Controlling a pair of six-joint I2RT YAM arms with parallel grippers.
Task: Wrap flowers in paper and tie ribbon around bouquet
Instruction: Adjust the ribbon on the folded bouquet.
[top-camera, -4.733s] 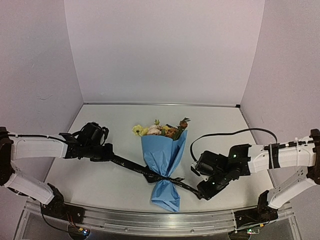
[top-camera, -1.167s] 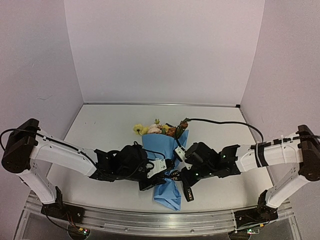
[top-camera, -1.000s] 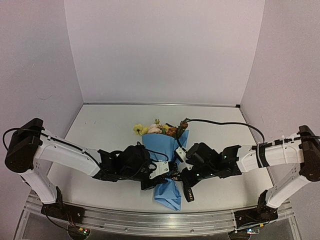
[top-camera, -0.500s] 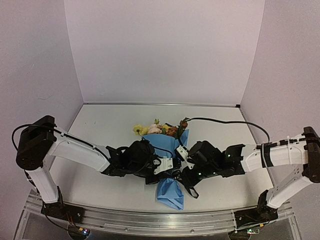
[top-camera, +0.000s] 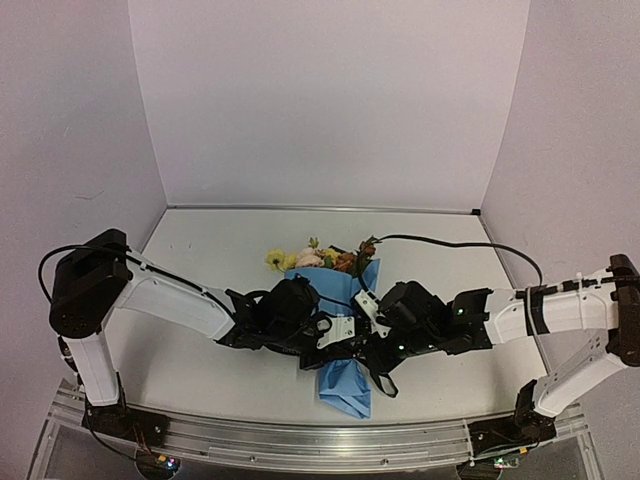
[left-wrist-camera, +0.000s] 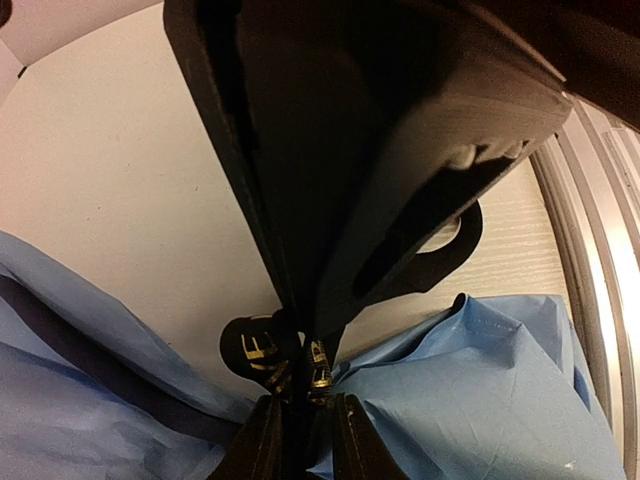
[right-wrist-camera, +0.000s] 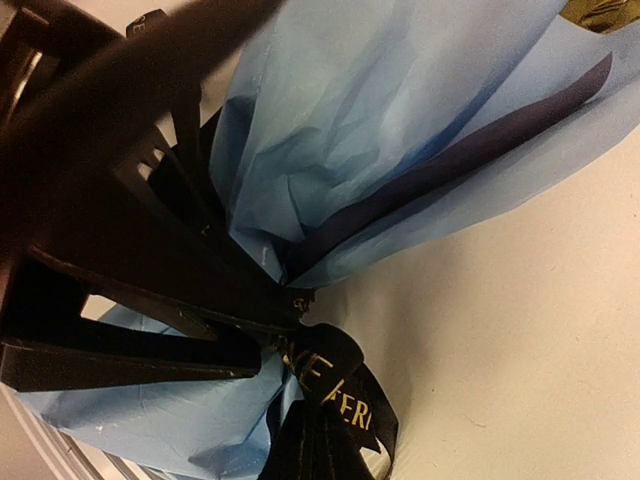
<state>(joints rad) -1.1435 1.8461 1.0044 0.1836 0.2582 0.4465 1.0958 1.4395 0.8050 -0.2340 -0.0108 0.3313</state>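
Top external, left jaws and right jaws meet over bouquet (top-camera: 345, 388), only right pinching ribbon (right-wrist-camera: 330, 385), black cable (top-camera: 450, 242) behind

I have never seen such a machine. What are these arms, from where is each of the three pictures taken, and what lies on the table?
These are two robot arms bolted at the near edge of the table; each ends in a two-finger gripper. The wide picture comes from a fixed camera above and behind them, showing the left arm and the right arm. The two close pictures come from small cameras on the wrists. On the table lies a bouquet: flowers in blue paper. A black ribbon with pale lettering sits at its narrow waist. The right gripper is shut, apparently pinching the ribbon. The left gripper has its fingers close beside the ribbon; whether it grips, I cannot tell.
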